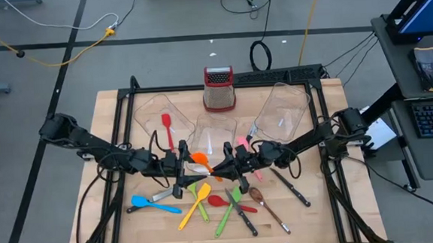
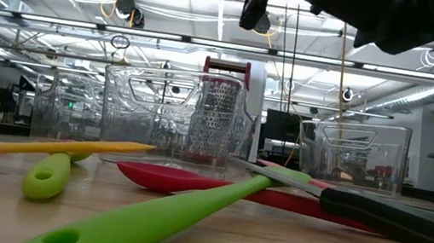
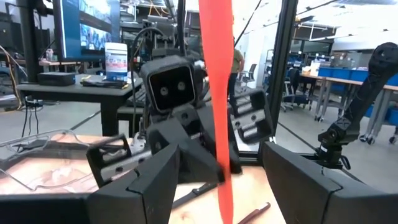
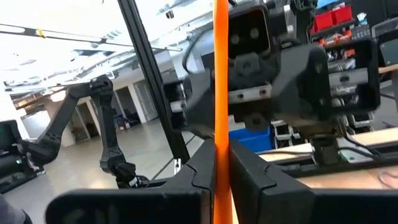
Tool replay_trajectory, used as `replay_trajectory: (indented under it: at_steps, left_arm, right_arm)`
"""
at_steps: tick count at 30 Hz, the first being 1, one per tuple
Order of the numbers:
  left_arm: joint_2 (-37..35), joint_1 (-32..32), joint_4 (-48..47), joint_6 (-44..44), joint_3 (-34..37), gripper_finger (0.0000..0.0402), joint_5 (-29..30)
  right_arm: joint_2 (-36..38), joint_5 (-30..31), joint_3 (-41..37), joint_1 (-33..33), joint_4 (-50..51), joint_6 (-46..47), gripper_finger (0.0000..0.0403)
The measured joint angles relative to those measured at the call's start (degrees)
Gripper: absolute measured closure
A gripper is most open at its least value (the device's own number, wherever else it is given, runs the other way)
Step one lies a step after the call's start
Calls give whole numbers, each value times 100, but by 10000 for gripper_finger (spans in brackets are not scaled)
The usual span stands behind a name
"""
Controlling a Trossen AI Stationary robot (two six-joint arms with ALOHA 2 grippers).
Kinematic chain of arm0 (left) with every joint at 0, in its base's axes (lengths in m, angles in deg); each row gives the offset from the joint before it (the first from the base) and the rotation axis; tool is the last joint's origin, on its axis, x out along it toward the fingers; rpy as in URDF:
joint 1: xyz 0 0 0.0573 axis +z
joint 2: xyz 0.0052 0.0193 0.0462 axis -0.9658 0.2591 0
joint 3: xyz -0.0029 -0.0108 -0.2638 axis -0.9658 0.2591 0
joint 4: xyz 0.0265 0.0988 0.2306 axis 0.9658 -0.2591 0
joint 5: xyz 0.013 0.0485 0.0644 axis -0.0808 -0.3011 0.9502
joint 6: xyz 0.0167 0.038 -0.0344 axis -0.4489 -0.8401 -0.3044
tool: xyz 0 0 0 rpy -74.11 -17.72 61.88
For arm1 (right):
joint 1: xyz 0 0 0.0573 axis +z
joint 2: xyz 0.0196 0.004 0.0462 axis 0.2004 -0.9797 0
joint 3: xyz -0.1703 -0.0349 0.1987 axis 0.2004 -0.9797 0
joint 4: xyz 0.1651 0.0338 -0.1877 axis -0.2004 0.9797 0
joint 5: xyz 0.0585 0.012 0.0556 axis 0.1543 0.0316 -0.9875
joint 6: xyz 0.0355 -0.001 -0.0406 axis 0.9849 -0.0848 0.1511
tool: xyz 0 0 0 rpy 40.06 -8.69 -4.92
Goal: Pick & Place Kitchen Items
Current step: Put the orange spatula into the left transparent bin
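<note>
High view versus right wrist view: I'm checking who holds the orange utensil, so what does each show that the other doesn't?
Only the high view shows the blue spoon, box grater and clear bins on the table.

Only the right wrist view shows the right gripper shut on the orange utensil.

Both show that utensil between the two arms, with the left gripper facing it.

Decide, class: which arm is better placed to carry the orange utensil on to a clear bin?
The right. Its gripper is shut on the orange utensil, while the left gripper faces it with jaws open around the handle, not gripping. The bins lie just beyond.
</note>
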Motion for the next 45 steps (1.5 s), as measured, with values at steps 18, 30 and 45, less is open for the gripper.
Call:
replay_trajectory:
  at_steps: [18, 30, 45]
  left_arm:
    - [0, 10, 7, 17, 0, 165, -243]
    - [0, 199, 17, 178, -80, 230, -341]
    - [-9, 203, -405, 306, -184, 388, -555]
  right_arm:
    - [1, 18, 302, 0, 568, -155, 385]
    - [1, 66, 302, 0, 620, -262, 385]
    - [1, 72, 295, 0, 660, -326, 385]
